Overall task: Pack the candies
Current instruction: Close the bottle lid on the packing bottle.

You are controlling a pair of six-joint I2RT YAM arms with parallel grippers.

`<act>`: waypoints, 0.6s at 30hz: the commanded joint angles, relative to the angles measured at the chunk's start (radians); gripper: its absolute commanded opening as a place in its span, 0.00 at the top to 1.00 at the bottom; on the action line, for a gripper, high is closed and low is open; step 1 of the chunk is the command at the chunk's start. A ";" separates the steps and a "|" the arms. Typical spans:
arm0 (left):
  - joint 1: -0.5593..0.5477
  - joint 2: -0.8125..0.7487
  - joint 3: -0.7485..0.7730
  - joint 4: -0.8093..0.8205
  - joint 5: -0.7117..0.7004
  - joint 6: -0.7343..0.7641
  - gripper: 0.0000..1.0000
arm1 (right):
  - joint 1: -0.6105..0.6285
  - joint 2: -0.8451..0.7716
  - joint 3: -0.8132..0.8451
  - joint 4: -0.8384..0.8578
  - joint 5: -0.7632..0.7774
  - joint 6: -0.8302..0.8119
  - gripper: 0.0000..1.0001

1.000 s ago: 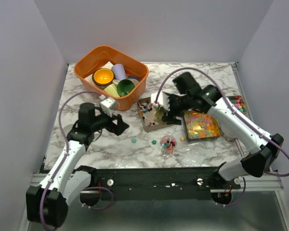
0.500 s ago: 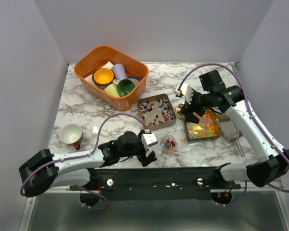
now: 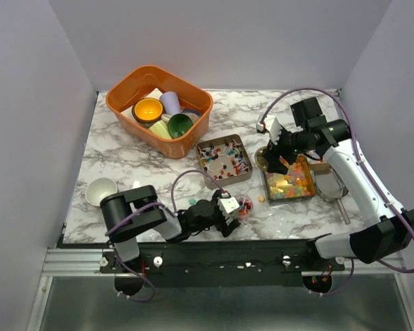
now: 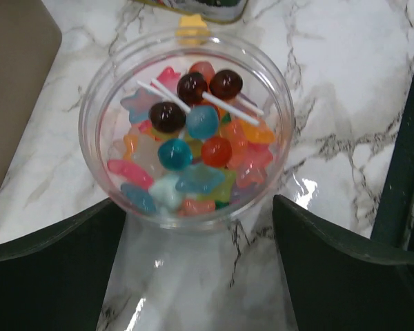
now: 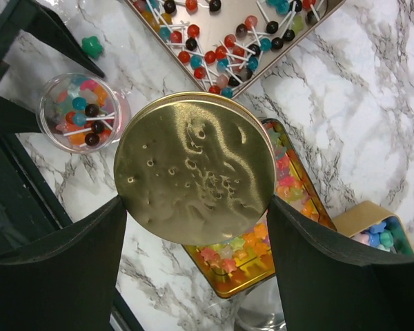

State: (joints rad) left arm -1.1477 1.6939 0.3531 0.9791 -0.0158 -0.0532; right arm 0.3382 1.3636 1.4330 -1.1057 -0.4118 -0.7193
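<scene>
Capping looks like the step in hand: candies (image 4: 193,148) fill the jar (image 4: 96,103) on the desk (image 4: 345,83), left jaws spread just short of it, right jaws clamping the lid (image 5: 196,165) aloft. Next, I judge: steady the jar, lower the lid squarely.

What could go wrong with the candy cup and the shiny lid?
1. The open left fingers straddle the clear round plastic cup of candies. Closing off-centre might tip it and spill them.
2. White lollipop sticks lie across the top of the heap. They might keep the round gold lid from sitting flat.
3. The right fingers pinch that lid only by its edges, so it could slip out.
</scene>
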 commanded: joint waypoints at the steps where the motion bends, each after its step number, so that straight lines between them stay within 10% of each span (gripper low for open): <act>1: -0.004 0.180 0.024 0.347 -0.067 0.016 0.02 | -0.008 0.006 -0.009 -0.043 -0.042 -0.012 0.30; 18: -0.006 0.296 0.030 0.422 -0.052 0.026 0.15 | 0.194 0.022 -0.315 0.076 -0.234 -0.434 0.30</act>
State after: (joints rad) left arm -1.1477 1.9823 0.3885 1.4036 -0.0349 -0.0528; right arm 0.4248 1.3510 1.1484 -1.1152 -0.5659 -1.0355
